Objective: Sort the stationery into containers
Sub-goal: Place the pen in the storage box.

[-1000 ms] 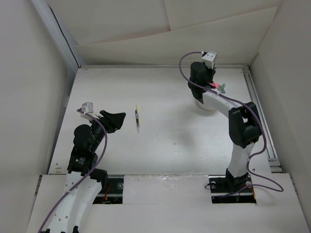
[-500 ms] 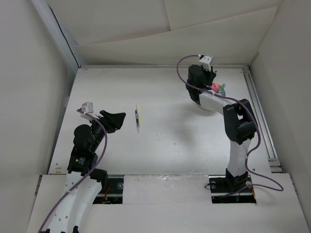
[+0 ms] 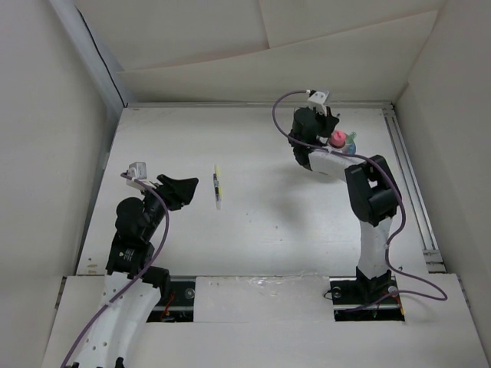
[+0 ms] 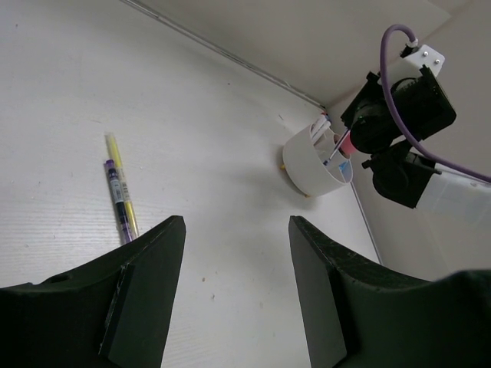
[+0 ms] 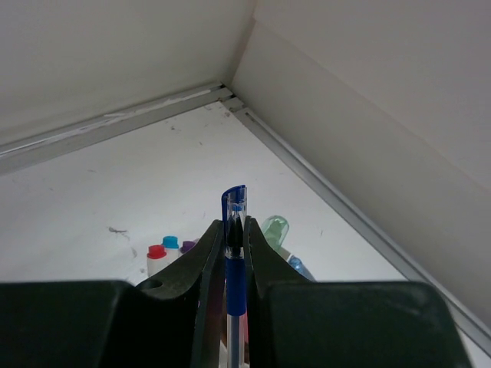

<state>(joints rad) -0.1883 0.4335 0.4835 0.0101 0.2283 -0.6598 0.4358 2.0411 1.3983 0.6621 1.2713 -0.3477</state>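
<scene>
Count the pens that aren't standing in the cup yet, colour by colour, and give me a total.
Yellow pen: 1, lying loose
Dark pen: 1, right beside the yellow one
Blue pen: 1, clamped in the right fingers
Total: 3

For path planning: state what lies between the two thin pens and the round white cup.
Nothing: the left wrist view shows only bare white table between the two thin pens and the round white plastic cup.
</scene>
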